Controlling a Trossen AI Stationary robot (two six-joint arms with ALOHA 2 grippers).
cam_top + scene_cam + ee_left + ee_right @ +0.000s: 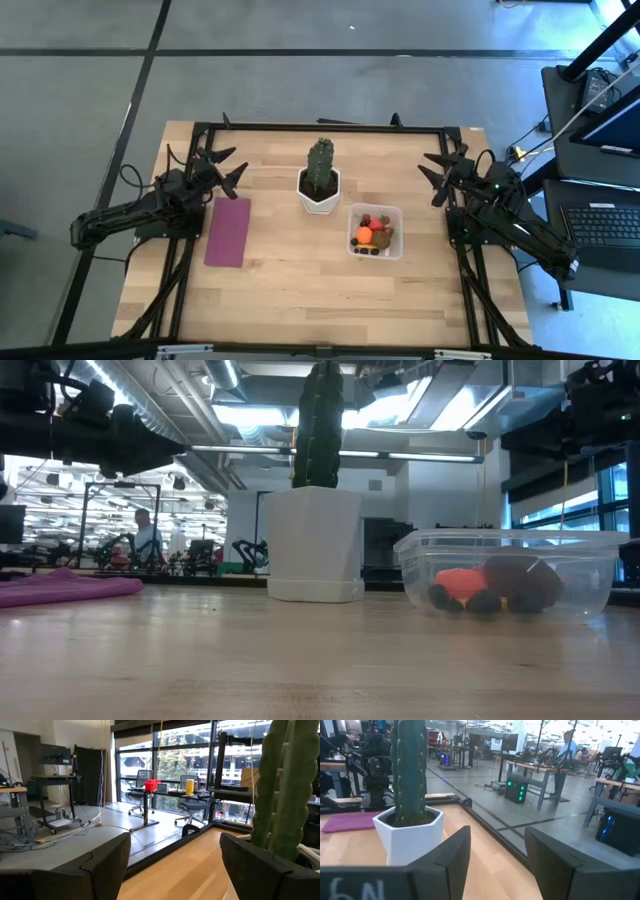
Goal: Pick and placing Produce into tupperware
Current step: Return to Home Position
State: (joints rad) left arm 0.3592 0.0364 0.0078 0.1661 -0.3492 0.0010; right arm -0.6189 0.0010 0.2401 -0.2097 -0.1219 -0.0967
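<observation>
The clear tupperware (375,232) stands on the table right of centre. The produce (373,235) lies inside it: an orange piece (458,582), a brown oval (525,580) and dark berries (482,601) rest on its floor. My left gripper (232,165) hangs open above the table's far left, well clear of the box, with nothing between its fingers (100,865). My right gripper (432,172) hangs open above the far right, also with nothing between its fingers (452,855).
A green cactus (320,160) in a white hexagonal pot (312,545) stands at the middle far side, just left of the box. A flat purple mat (228,230) lies to the left. The near half of the table is bare wood.
</observation>
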